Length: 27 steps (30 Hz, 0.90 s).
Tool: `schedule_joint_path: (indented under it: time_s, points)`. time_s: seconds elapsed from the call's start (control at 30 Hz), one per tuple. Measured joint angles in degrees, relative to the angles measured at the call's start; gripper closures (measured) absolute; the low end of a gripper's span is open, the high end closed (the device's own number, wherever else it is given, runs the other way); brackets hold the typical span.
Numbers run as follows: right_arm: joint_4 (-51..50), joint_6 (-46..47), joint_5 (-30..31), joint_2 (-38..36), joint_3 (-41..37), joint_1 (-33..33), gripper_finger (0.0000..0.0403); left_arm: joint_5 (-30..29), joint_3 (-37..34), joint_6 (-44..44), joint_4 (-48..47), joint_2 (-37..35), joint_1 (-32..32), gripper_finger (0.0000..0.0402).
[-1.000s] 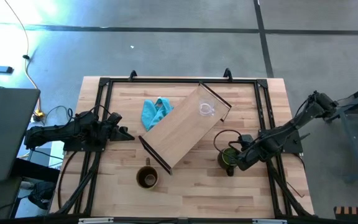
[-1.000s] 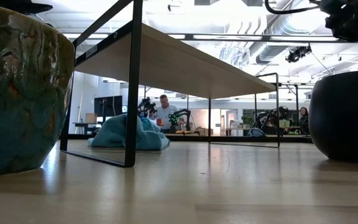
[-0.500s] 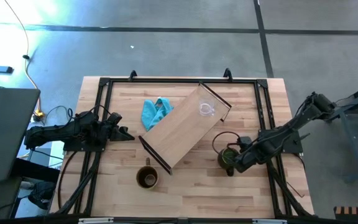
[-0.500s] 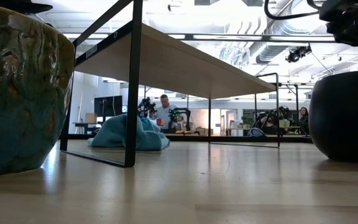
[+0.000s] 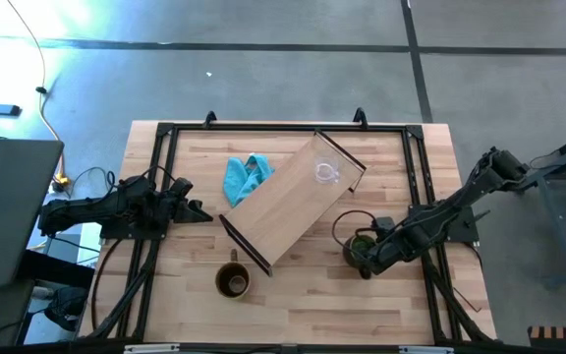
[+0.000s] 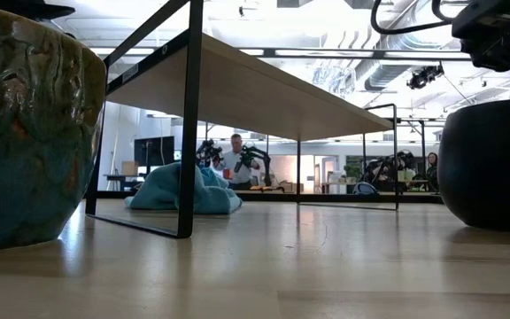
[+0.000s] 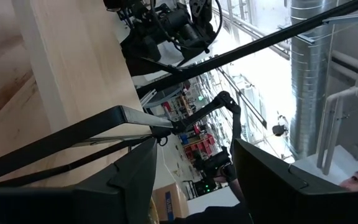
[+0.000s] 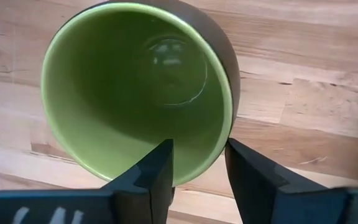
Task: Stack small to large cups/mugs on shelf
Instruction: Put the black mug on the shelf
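A: On the tabletop (image 5: 293, 300), front strip: bare wood runs along the near edge, open on either side of the brown mug (image 5: 232, 281). Black rail frame (image 5: 263, 128) borders the far and side edges.

B: Shelf position?

A: Shelf (image 5: 288, 206) lies diagonally across the middle, black end frames at both short ends. Its near corner sits just beside the brown mug; apart, not touching. Low view shows clear space under the board.

B: Obstructions?

A: Blue cloth (image 5: 245, 177) bunched against the shelf's far-left long side. Clear glass cup (image 5: 326, 173) already stands on the shelf near its far end.

B: Right arm?

A: Right gripper (image 8: 196, 168) is down at the green mug (image 8: 135, 93), right of the shelf, on the table. Fingers are parted, one inside the rim and one outside it, straddling the wall. Mug upright, empty.

B: Left arm?

A: Left gripper (image 5: 193, 208) waits at the left rail, fingers spread, holding nothing.

B: Count?

A: Three vessels: one glass, one green, one brown. One shelf, one cloth, two arms.
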Motion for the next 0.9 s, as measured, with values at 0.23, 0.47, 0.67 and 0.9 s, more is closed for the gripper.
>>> schedule_joint_path:
  time_s: [0.23,0.47,0.67,0.9]
  points:
    - [-0.6,-3.3,0.0,0.0,0.0,0.0,0.0304,0.0,0.0,0.0,0.0,0.0,0.0,0.0202]
    - [-0.9,-9.6,0.0,0.0,0.0,0.0,0.0329,-1.1,0.0,0.0,0.0,0.0,0.0,0.0202]
    - [-1.0,-16.3,0.0,0.0,0.0,0.0,0.0336,-1.5,0.0,0.0,0.0,0.0,0.0,0.0202]
    - [-1.0,-20.6,0.0,0.0,0.0,-1.0,0.0336,-2.6,0.0,0.0,0.0,0.0,0.0,0.0202]
